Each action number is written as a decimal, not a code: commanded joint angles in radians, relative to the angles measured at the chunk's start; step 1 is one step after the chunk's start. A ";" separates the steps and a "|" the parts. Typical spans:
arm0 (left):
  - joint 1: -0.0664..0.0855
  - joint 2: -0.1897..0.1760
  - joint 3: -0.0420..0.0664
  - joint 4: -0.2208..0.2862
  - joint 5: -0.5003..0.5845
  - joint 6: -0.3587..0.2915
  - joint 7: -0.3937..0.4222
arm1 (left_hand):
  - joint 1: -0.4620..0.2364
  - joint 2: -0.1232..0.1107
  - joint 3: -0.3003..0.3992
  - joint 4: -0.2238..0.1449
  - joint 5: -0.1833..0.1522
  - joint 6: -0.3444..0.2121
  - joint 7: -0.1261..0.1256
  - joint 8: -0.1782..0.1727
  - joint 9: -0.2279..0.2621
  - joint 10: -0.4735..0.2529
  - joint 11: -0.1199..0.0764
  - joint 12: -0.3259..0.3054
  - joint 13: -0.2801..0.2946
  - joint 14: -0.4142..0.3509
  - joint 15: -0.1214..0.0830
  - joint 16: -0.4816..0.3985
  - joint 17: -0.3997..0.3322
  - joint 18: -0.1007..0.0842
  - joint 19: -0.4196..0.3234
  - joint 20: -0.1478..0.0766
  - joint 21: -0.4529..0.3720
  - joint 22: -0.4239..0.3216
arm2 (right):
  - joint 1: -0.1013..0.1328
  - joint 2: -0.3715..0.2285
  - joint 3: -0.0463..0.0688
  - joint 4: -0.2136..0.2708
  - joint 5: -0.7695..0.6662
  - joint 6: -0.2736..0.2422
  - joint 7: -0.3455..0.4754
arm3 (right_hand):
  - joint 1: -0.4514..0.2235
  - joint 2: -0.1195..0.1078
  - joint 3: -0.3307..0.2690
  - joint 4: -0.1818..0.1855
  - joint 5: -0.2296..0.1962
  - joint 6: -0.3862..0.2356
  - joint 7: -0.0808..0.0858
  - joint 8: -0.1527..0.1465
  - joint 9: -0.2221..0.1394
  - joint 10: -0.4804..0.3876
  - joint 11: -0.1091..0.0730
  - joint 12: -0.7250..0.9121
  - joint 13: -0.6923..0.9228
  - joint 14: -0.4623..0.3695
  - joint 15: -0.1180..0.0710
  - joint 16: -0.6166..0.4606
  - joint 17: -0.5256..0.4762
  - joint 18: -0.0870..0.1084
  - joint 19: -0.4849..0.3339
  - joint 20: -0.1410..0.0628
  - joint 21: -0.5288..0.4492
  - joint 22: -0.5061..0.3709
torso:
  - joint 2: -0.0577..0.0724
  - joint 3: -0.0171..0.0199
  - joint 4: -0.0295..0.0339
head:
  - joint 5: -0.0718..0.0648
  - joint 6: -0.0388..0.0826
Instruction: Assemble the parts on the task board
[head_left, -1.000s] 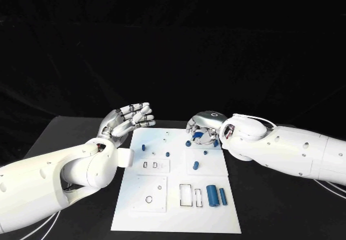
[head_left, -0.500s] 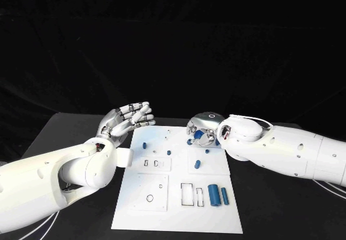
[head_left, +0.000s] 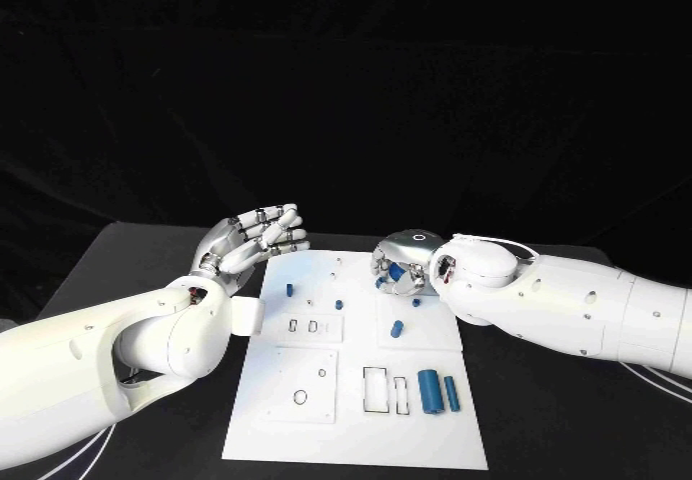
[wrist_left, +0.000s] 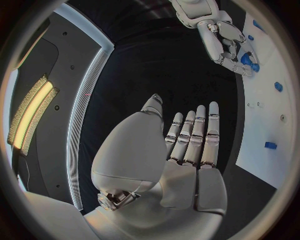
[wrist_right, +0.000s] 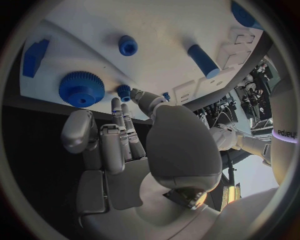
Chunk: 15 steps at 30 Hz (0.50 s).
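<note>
Near edge of the white task board (head_left: 274, 440), a flat matt plate on the black worktop (head_left: 548, 430): two smooth blue cylinders (head_left: 428, 389), one thick and one thin, lie side by side just beside two narrow rectangular slots (head_left: 372, 390). Left of these, a raised square panel (head_left: 300, 386) bears a ring-shaped outline. Mid-board: a second panel with two small slots (head_left: 304, 327), and a short blue pin (head_left: 397, 328) standing upright on the plate. Small blue pegs (head_left: 289, 291) stand upright beyond it. Far right of the board: the right hand (head_left: 405, 262), silver and glossy, hangs palm-down over a blue toothed gear (wrist_right: 82, 88); its fingers (wrist_right: 119, 131) are curled down, and whether the tips touch a blue part cannot be told. Far left, off the board's edge: the left hand (head_left: 257, 240) is raised with palm sideways, fingers (wrist_left: 194, 131) straight, slightly apart, holding nothing.
</note>
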 joint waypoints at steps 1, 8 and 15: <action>0.003 0.000 0.001 0.003 0.003 0.018 0.003 | 0.008 0.004 -0.006 -0.002 -0.005 -0.006 0.047 -0.005 0.000 -0.006 -0.003 -0.007 -0.001 0.006 0.002 -0.003 0.001 0.013 0.008 0.001 0.005 -0.001 | -0.001 0.003 0.000 -0.003 -0.019 0.023 -0.008 | 0.010 0.007 0.014 -0.001 0.006 0.010 -0.001 0.001 0.004 0.019 -0.002 0.010 0.004 0.057 0.003 0.008 0.025 -0.014 0.007 0.005 0.013 0.016 | 0.006 -0.0021 0.0029 | 0.000 0.001; 0.003 0.000 0.001 0.001 0.006 0.016 -0.001 | 0.007 0.007 -0.006 -0.002 -0.004 -0.008 0.049 -0.006 0.000 -0.005 -0.001 -0.008 -0.001 0.008 0.002 -0.004 0.001 0.013 0.010 0.001 0.006 -0.001 | -0.003 0.003 0.000 -0.006 -0.019 0.025 -0.011 | 0.020 0.021 0.035 -0.002 0.000 0.020 -0.006 0.004 0.011 0.033 -0.006 0.013 0.008 0.058 0.000 0.013 0.031 -0.015 0.006 0.003 0.025 0.031 | 0.010 -0.0022 -0.0009 | 0.009 0.001; 0.003 -0.001 0.001 -0.001 0.010 0.013 -0.005 | 0.007 0.010 -0.006 -0.002 -0.004 -0.007 0.050 -0.006 0.000 -0.005 0.000 -0.008 -0.001 0.008 0.002 -0.004 0.002 0.013 0.011 0.001 0.006 -0.002 | -0.003 0.003 0.000 -0.004 -0.026 0.003 -0.018 | 0.051 0.051 0.069 -0.021 -0.011 0.053 -0.019 0.025 0.029 0.070 -0.019 0.025 0.019 0.059 -0.012 0.021 0.042 -0.017 0.010 -0.004 0.044 0.058 | 0.013 -0.0029 0.0016 | 0.010 0.003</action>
